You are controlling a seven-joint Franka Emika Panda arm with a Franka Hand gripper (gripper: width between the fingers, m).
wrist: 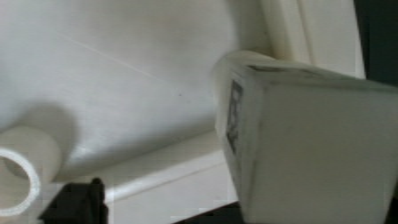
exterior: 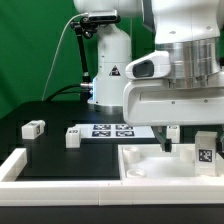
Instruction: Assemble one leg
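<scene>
A white leg [exterior: 205,150] with a black-and-white tag stands upright at the exterior view's right, on or just behind the large white panel [exterior: 150,165]. My gripper [exterior: 171,136] hangs low over the panel, its open fingers on either side of that leg in the exterior view. In the wrist view the leg [wrist: 311,140] fills one side, close to the camera, with its tag edge-on. One dark finger [wrist: 73,202] shows far from it, and the other finger is hidden. The leg shows in the wide gap beside the visible finger. A round socket [wrist: 18,168] of the panel [wrist: 143,70] shows too.
Two more white legs [exterior: 33,128] [exterior: 73,137] lie on the black table at the exterior view's left. The marker board [exterior: 110,129] lies behind them by the robot base. A white raised rim [exterior: 15,165] runs along the front left.
</scene>
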